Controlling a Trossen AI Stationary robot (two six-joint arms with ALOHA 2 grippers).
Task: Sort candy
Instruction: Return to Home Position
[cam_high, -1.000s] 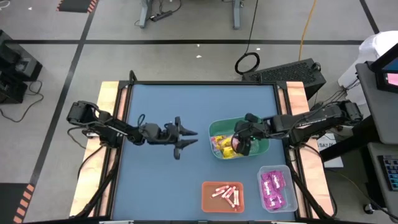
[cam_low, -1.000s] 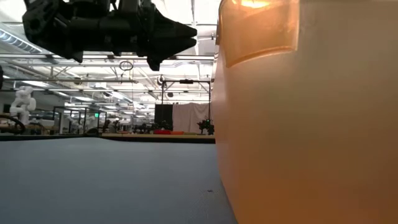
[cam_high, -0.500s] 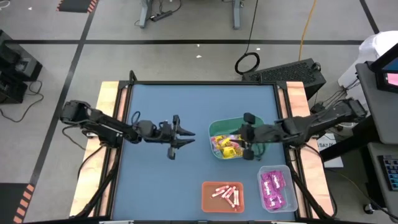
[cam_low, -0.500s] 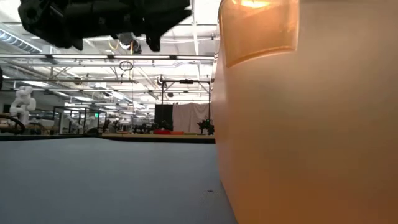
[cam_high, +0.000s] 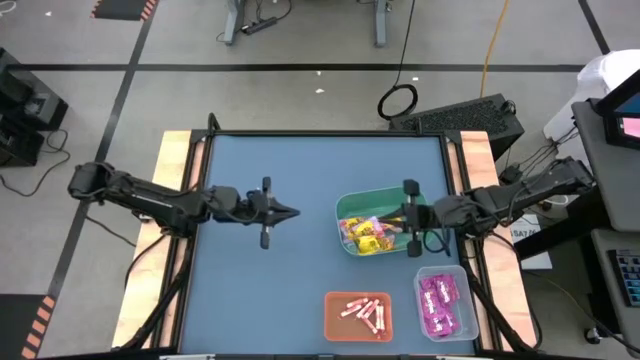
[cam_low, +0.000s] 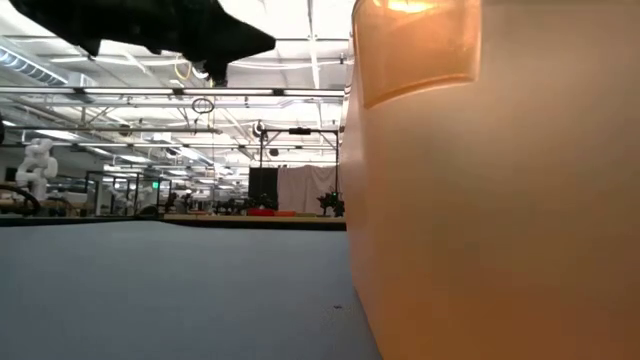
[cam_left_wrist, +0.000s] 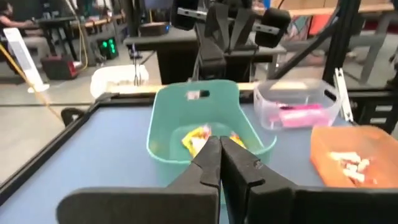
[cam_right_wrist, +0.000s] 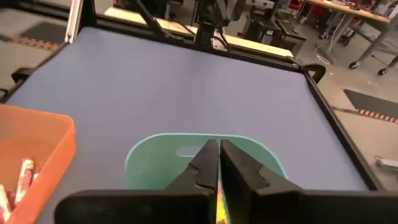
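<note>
At the near edge of the surface (cam_high: 250, 290), pink-white sticks (cam_high: 365, 312) are lying in the orange bin (cam_high: 332, 330) and purple packets (cam_high: 437, 305) in the clear bin (cam_high: 464, 300). Farther back, yellow packets (cam_high: 365, 238) are sitting in the green bin (cam_high: 352, 204), just below the closed, empty right pincer (cam_high: 383, 221). The left pincer (cam_high: 292, 212), also closed, is hovering well apart from them.

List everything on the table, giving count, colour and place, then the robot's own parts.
table: one, blue top.
green bin: one, green, right of centre.
yellow candy: several, yellow, in the green bin.
orange bin: one, orange, by the high view's lower edge.
sticks: several, pink-white, in the orange bin.
clear bin: one, clear, right of the orange bin.
purple candy: several, magenta-purple, in the clear bin.
left claw: one, dark, shut, above bare table left of centre.
right claw: one, dark, shut, over the green bin.
</note>
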